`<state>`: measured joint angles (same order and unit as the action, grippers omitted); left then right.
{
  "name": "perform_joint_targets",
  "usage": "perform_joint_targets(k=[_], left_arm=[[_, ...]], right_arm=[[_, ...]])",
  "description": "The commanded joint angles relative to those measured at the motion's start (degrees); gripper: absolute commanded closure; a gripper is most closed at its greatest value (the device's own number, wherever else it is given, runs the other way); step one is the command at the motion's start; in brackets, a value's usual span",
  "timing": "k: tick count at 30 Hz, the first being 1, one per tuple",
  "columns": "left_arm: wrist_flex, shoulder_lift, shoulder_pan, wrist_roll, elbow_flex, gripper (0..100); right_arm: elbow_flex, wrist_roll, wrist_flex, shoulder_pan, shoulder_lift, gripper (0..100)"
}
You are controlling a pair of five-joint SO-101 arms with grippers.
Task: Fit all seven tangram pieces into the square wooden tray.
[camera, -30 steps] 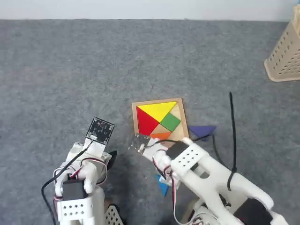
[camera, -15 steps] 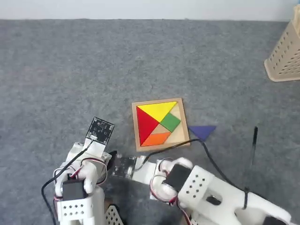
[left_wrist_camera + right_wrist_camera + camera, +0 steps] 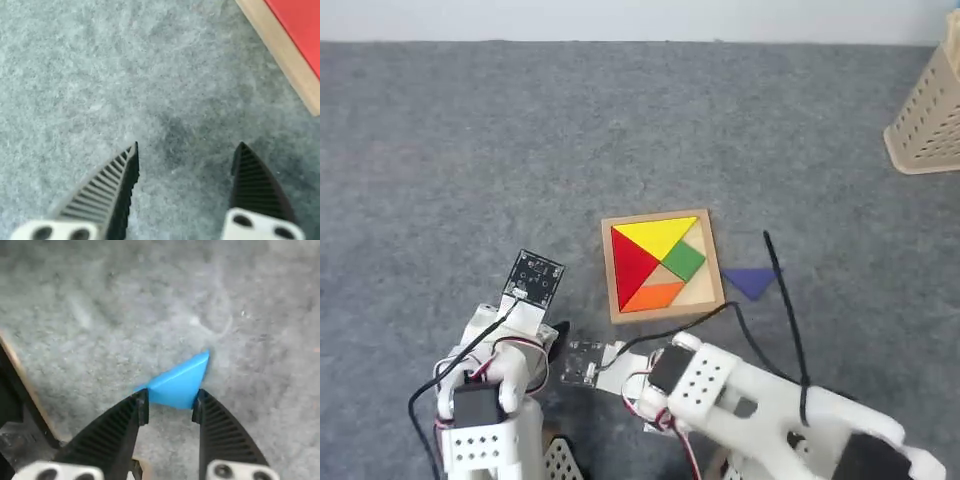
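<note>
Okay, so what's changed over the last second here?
The right pincer drew back from the tray's near edge toward the robot's base, uncovering the orange piece in the tray. It now clamps the blue triangle. The tray, the purple triangle beside it and the open left pincer stayed put.

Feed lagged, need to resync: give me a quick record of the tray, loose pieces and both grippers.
tray: holds yellow triangle, red triangle, green square, orange piece; bare wood along its right side
loose: purple triangle on the carpet, right of the tray, its left tip at the tray's edge
right gripper: shut on blue triangle, over carpet
left gripper: open, empty, over carpet near a tray corner
</note>
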<state>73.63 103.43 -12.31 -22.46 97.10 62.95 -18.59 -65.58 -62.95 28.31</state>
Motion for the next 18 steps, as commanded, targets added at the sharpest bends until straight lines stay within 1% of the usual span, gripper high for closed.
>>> perform_joint_targets(k=[1, 6, 13, 16, 18], left_arm=[[-0.09, 0.97, 0.18, -0.18, -0.48, 72], [-0.09, 0.97, 0.18, -0.18, -0.48, 72], [-0.09, 0.97, 0.18, -0.18, -0.48, 72], [-0.09, 0.97, 0.18, -0.18, -0.48, 72], [-0.09, 0.97, 0.18, -0.18, -0.48, 72]], right_arm=[[-2.73, 0.62, 0.84, 5.23, -2.59, 83.9], [-3.16, -1.41, 1.36, 13.41, -4.62, 83.9], [-4.57, -1.32, 2.51, 21.41, -4.53, 83.9], [-6.15, -1.14, 2.42, 26.68, -4.53, 83.9], [-7.74, 0.88, 2.33, 30.46, -4.44, 83.9]])
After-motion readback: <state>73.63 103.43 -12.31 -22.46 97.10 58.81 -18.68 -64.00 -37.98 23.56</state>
